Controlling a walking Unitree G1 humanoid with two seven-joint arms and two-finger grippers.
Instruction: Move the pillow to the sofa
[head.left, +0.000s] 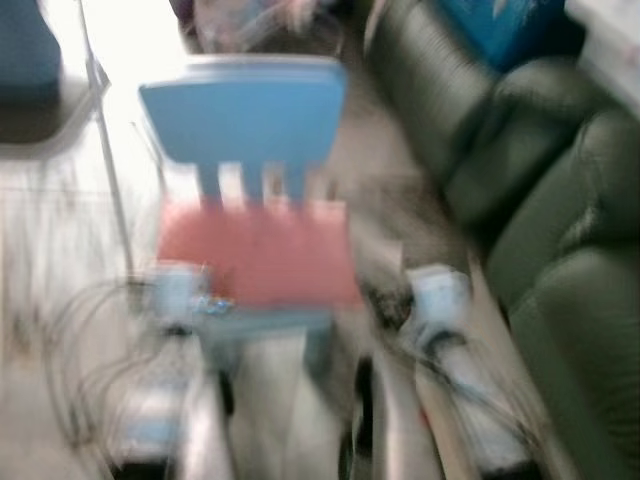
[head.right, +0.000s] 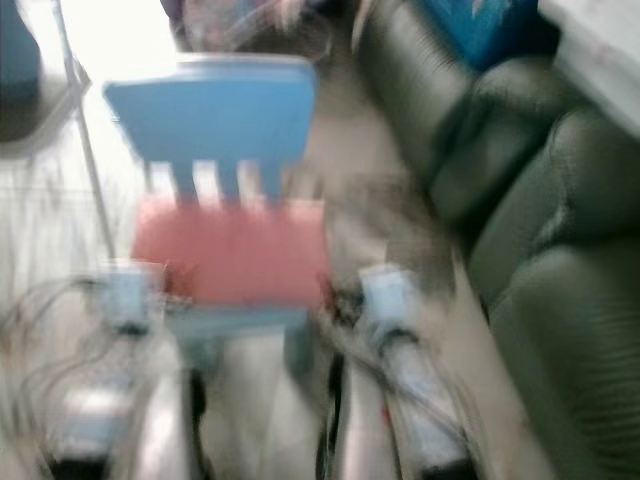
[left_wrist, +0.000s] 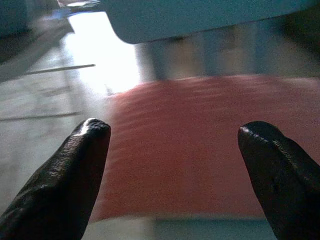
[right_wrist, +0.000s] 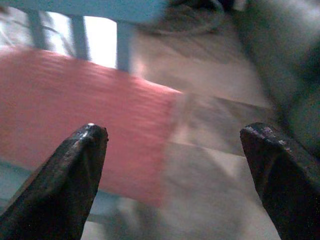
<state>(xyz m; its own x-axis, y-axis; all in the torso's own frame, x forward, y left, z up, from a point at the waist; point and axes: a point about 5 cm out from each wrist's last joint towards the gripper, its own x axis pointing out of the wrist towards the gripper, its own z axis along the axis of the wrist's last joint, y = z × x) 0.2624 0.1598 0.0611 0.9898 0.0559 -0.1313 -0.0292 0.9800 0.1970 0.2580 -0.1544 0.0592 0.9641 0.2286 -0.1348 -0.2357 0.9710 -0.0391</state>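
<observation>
Pillow (head.left: 258, 252): red, flat, lying on the seat of the blue chair (head.left: 245, 120); it covers most of the seat and sits against the slatted back. Not yet lifted.
Sofa (head.left: 560, 250): dark green, on the robot's right, well apart from the chair with open floor between.
Left gripper (left_wrist: 172, 165): released, fingers spread wide, empty; it points at the pillow's left part, short of touching it.
Right gripper (right_wrist: 175, 165): released, fingers spread wide, empty; it points at the pillow's right edge, with bare floor behind one finger.
Head views: blurred, so fine contact cannot be judged; both arms reach forward on either side of the chair's front.
Step in hand: judged to be the approach before the grasp.
Recommended method: settle the body first so the views sharpen. Bring each gripper in level with the pillow's side edges, one finger above and one below the fabric, then close both together. The right gripper needs to shift toward the pillow, as it is partly off the edge.
Risks: a soft pillow sags if pinched at one corner; the chair back may snag it, so lift upward before swinging right toward the sofa.
Cables (head.left: 70, 340): loose loops by the left arm; keep them off the chair.
</observation>
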